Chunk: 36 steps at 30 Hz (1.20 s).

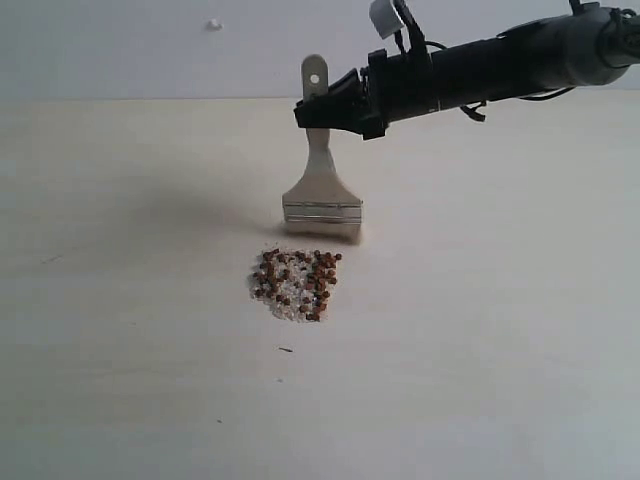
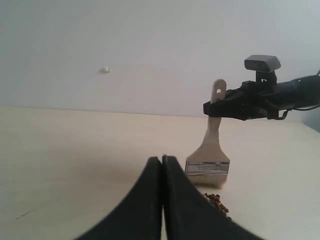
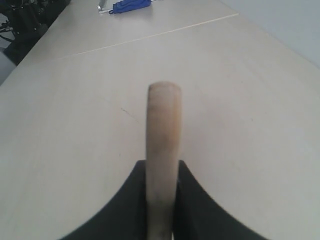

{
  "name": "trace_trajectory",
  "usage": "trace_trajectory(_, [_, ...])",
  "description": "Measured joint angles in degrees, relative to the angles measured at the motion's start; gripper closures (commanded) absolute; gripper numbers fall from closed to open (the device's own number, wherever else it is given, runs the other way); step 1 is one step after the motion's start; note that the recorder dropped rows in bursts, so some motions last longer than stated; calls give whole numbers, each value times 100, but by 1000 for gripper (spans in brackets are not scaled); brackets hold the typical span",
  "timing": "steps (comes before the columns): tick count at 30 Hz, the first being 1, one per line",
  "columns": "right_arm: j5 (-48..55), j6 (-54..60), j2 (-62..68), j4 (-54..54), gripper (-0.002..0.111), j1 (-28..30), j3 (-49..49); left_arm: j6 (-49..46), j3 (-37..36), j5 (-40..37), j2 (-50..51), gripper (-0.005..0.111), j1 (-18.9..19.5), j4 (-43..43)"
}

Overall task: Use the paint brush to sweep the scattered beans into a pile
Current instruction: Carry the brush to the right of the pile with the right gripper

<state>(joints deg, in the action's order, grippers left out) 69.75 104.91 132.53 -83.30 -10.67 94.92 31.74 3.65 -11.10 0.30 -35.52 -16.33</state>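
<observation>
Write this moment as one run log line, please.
right gripper: shut on paint brush | brush: upright beside beans | beans: piled | left gripper: shut, empty

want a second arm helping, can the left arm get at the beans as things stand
Probably yes: the shut left end effector sits raised with bare table between it and the beans; the paint brush stands beyond the pile, not between.

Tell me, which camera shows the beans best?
The exterior view: the whole pile of beans lies in plain sight near the brush. The left wrist view catches only its edge beside the shut left gripper. The right wrist view shows none, just the brush handle.
</observation>
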Motion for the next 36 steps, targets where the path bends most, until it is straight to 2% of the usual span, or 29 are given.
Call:
trace_trajectory(22, [-32,-300,-531,187,108,0,0,0,0,0,0,107,0,0])
trace_trajectory(32, [-81,-2226,-1669,1237,108,177,-11,0,0,0,0,107,0,0])
trace_trajectory(36, [-71,-2698,-2051,1379,108,427,-617,0,0,0,0,107,0,0])
